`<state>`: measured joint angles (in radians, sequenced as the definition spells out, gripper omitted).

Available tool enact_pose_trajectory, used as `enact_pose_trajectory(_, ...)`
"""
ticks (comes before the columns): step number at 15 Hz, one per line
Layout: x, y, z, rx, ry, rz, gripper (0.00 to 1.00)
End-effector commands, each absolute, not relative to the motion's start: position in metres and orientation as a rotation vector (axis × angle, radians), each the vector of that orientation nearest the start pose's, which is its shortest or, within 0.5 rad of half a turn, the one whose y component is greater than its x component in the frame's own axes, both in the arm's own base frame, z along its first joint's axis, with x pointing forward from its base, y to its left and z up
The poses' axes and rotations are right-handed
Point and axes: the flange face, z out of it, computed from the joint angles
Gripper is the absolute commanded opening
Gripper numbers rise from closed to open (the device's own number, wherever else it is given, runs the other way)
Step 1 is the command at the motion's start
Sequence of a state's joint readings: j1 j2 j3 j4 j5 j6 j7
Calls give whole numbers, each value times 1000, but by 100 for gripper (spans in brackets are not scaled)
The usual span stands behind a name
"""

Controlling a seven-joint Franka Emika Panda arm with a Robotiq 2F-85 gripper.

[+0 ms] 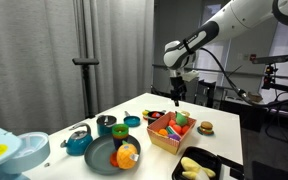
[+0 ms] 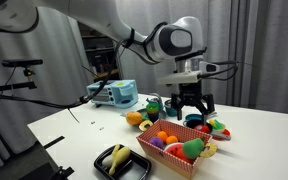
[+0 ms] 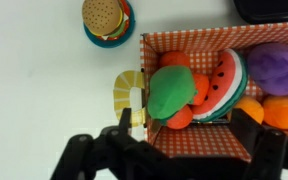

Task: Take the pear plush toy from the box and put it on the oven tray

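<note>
The pear plush toy [image 3: 171, 90] is bright green and lies in the box [image 3: 204, 140] among a watermelon slice, orange and purple plush toys. It also shows in both exterior views [image 1: 182, 118] [image 2: 194, 150]. My gripper [image 3: 189, 130] is open and empty, hovering above the box [image 1: 164, 142] [image 2: 164, 160] with its fingers on either side of the checkered floor, close to the pear. The black oven tray [image 1: 212, 158] [image 2: 136, 166] stands beside the box and holds a yellow banana toy.
A burger toy [image 3: 106, 18] lies on the table next to the box. A yellow slice toy [image 3: 127, 92] sits against the box's outer wall. A round dark plate [image 1: 102, 158] with an orange toy, a teal pot [image 1: 78, 141] and small cups stand farther off.
</note>
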<state>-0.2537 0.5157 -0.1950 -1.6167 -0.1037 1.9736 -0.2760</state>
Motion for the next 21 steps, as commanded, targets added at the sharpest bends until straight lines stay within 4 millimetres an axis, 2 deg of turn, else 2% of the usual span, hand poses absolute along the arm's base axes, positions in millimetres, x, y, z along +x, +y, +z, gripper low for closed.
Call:
enact_pose_trajectory(1,613,-275,305,-3162,369,284,100)
enact_pose_trajectory(8,621,-267,249,-3165,549,347,100)
enact_pose_trajectory(13,624,-258,215,-3215,592,372,100)
enact_pose_trajectory(15,623,-255,214,-3235,582,395,100)
enact_pose_trajectory(21,615,-260,228,-3281,515,573,100)
